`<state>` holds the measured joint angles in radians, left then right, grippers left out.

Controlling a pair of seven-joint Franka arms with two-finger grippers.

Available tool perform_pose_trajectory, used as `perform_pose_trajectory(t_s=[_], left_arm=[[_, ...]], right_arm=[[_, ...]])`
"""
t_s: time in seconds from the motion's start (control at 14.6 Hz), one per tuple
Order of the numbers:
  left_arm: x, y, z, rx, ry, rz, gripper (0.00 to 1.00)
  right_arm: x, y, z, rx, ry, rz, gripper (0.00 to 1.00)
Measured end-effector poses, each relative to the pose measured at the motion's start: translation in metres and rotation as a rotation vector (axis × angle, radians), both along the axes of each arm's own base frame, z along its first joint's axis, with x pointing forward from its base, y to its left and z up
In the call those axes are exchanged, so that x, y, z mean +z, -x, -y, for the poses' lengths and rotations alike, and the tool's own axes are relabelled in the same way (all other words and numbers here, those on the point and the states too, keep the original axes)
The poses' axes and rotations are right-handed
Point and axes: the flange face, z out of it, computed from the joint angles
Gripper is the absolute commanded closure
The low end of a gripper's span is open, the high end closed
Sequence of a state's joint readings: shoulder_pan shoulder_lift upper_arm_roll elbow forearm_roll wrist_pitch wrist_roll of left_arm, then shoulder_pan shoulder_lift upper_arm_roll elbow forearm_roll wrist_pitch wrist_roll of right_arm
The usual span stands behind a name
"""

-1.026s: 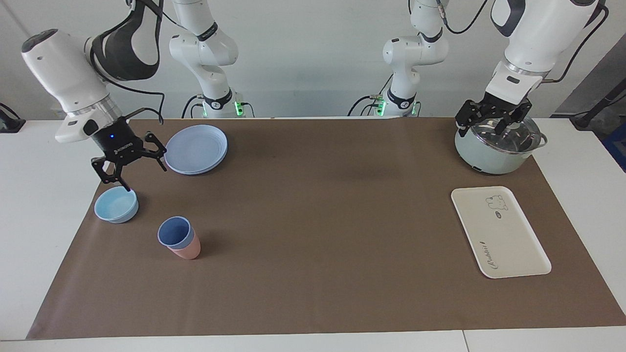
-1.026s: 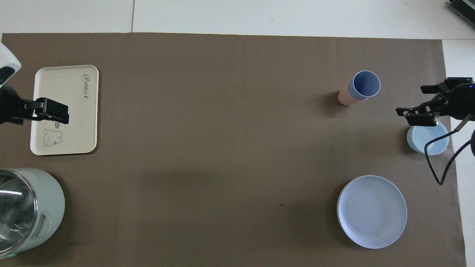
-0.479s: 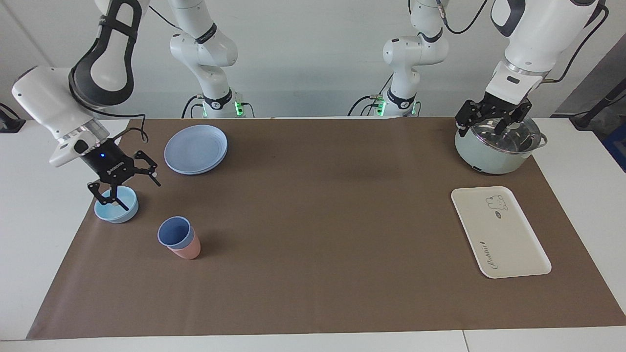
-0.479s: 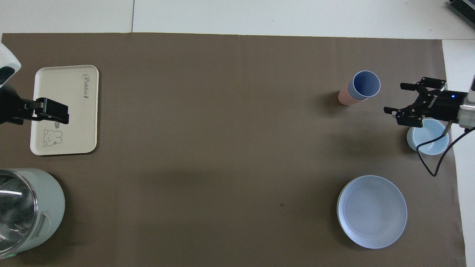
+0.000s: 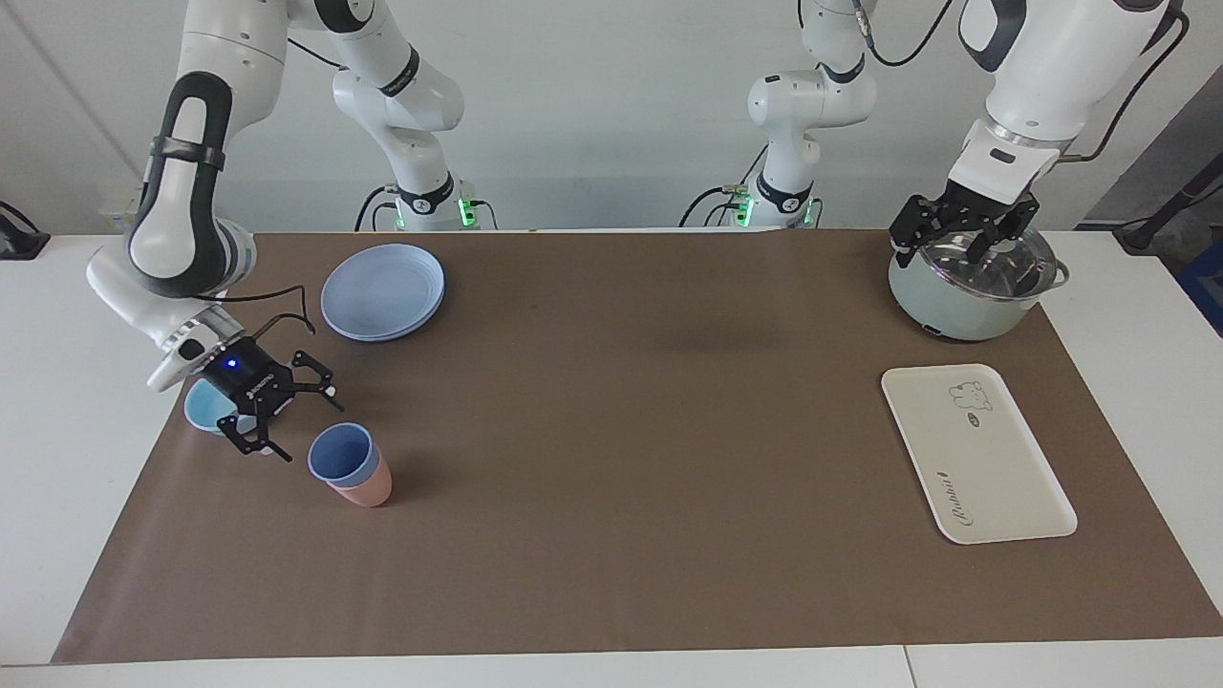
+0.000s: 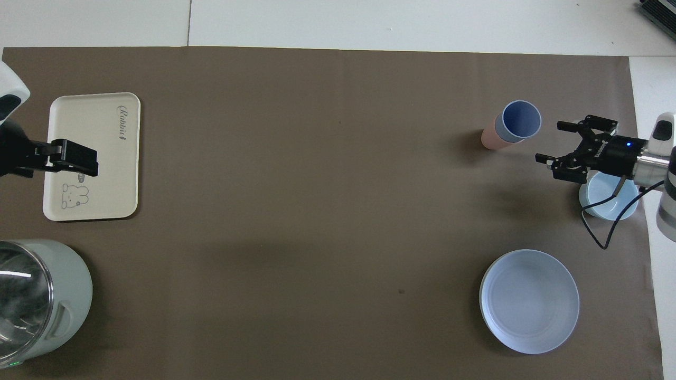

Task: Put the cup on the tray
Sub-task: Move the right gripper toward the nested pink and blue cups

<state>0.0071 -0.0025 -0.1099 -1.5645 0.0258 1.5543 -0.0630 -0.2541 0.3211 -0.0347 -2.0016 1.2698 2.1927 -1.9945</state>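
The periwinkle-blue cup [image 5: 339,453] [image 6: 521,120] stands upright, nested inside a salmon-pink tumbler [image 5: 369,488] [image 6: 488,139], toward the right arm's end of the table. My right gripper [image 5: 308,432] [image 6: 549,141] is open, low and tilted, just beside the cup's rim without touching it. The cream-white tray [image 5: 994,468] [image 6: 105,169] with the animal print lies flat at the left arm's end, with nothing on it. My left gripper [image 5: 941,250] waits open, raised in the air by the pot, with nothing between its fingers.
A light-blue bowl [image 5: 203,409] [image 6: 615,203] sits under the right wrist. A round blue plate [image 5: 382,291] [image 6: 529,301] lies nearer to the robots than the cup. A pale green pot [image 5: 965,304] [image 6: 63,295] with a glass lid stands nearer to the robots than the tray.
My right gripper has come down from over the bowl and swung toward the cup, staying open. The left arm, the cup and the tray have not moved.
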Motion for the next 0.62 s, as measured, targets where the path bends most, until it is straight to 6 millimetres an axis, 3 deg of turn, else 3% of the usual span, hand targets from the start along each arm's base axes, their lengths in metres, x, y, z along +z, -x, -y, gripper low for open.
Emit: perform_pose_trajectory(t_s=[0.14, 0.62], left_arm=[[0.0, 0.0, 0.0, 0.0, 0.0, 0.0, 0.0], [0.0, 0.0, 0.0, 0.0, 0.0, 0.0, 0.0]], right_arm=[[-0.025, 0.0, -0.001, 0.0, -0.025, 0.006, 0.0], [-0.047, -0.005, -0.02, -0.018, -0.108, 0.075, 0.0]])
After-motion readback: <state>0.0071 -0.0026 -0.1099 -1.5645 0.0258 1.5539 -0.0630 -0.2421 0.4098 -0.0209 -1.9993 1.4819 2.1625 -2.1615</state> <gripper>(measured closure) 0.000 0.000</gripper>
